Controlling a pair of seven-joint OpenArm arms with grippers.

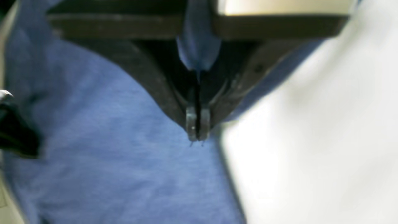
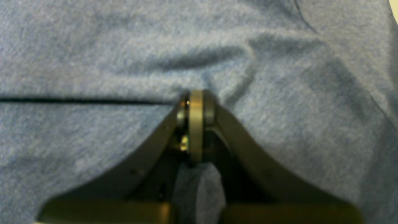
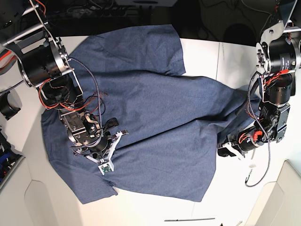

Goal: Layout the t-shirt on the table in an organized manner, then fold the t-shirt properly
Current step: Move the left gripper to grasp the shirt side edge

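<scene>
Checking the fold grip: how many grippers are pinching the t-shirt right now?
2. The right gripper is shut on the t-shirt near its left side in the base view; the left gripper is shut on the shirt's edge at the right.

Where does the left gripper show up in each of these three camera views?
Left wrist view: the left gripper sits centre frame, black jaws pinched on a fold of the heathered slate-blue cotton t-shirt.
Right wrist view: not in it; only the right gripper shows.
Base view: at the right edge, low, at the shirt's edge.
Shared landmark: the t-shirt.
</scene>
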